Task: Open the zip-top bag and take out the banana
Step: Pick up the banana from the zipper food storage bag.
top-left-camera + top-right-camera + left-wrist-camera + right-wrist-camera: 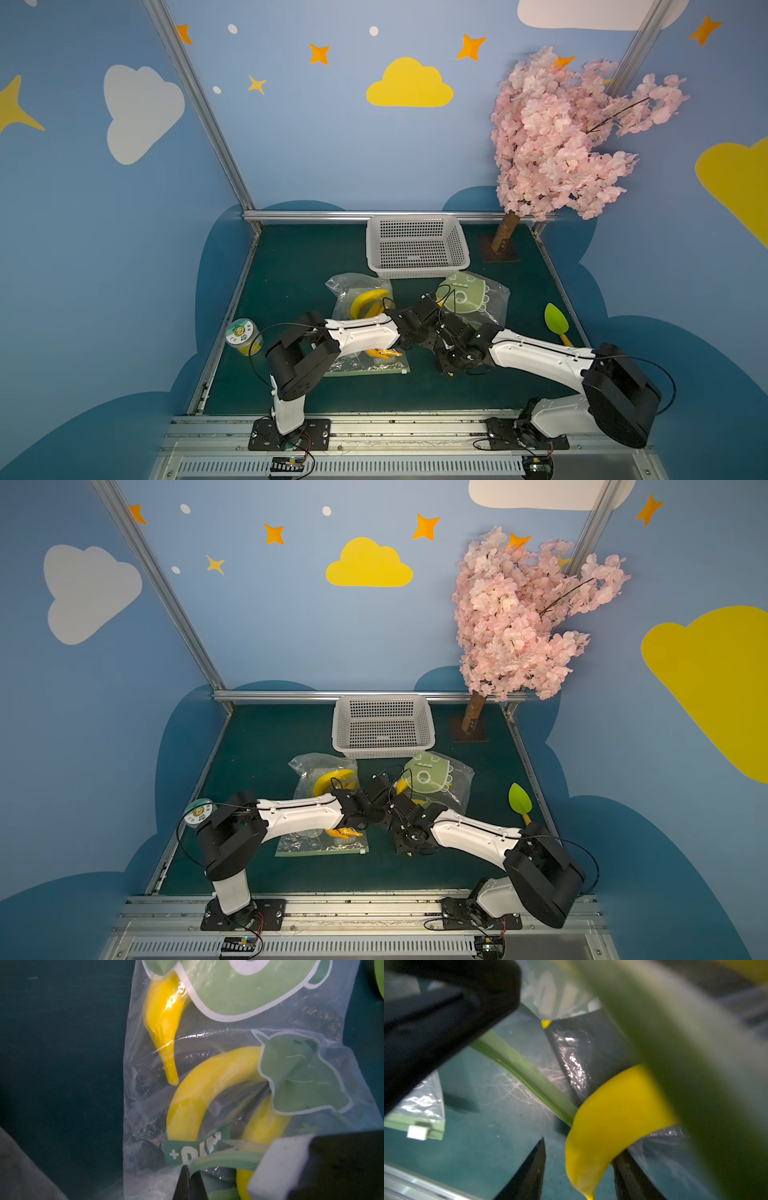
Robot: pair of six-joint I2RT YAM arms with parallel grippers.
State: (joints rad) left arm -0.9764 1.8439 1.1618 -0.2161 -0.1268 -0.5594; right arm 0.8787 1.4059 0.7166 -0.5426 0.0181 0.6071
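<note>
While both top views give only a knot of black wrists over the clear zip-top bag printed with green cartoon figures (478, 291), at 2 o'clock from the centre of the dark green bench (291, 282), the wrist cameras show the grips themselves. From the left wrist, the left tool (190, 1169) has its fingers pressed together on the bag's green zip strip (226, 1158), and three yellow banana shapes show through the film. From the right wrist, the right tool (581, 1147) stands with fingers apart around one yellow plastic banana (616, 1118). The fruit lies between them, against one finger with a gap to the other. Its end pokes out between the two parted zip strips, and the rest is inside the bag.

Counted in the top views:
- two arms
- two clear bags: the printed one, and a second clear bag holding yellow fruit (361, 299) at 11 o'clock, with a green zip edge (365, 368) at 7 o'clock
- one white perforated plastic basket (415, 272) at 12 o'clock
- one round clear jar with a pale printed lid (243, 332) at 9 o'clock
- one green leaf-shaped scoop (556, 318) at 3 o'clock
- one pink blossom tree (561, 133) at 1 o'clock
</note>
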